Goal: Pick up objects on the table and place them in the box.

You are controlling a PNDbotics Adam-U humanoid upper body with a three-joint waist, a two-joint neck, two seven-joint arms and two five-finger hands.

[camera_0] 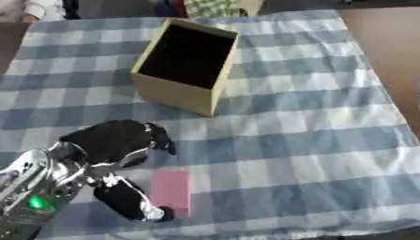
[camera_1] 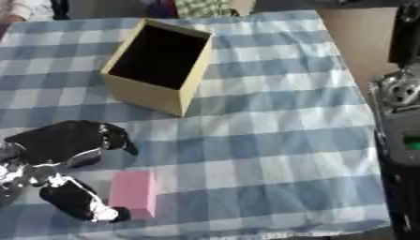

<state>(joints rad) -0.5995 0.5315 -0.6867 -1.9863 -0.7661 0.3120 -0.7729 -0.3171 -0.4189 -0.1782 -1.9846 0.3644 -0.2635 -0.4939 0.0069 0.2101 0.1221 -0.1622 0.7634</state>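
Note:
A pink rectangular block (camera_1: 133,193) lies flat on the checked cloth near the front edge. My left hand (camera_0: 115,140) hovers just left of it, black with silver joints. Its thumb (camera_0: 131,200) reaches down beside the block's left edge and the fingers (camera_0: 160,137) curve above the block's far end. The block sits in the gap between them, and I cannot tell whether they touch it. An open tan box (camera_0: 187,65) with a dark inside stands at the back centre-left, tilted askew. My right forearm (camera_1: 402,122) shows at the right edge; its hand is partly in view, pointing up.
The blue-and-white checked cloth (camera_0: 311,140) covers the table; brown tabletop (camera_0: 393,51) shows at the right. People sit at the far edge, away from the objects. Open cloth stretches between the block and the box and to the right.

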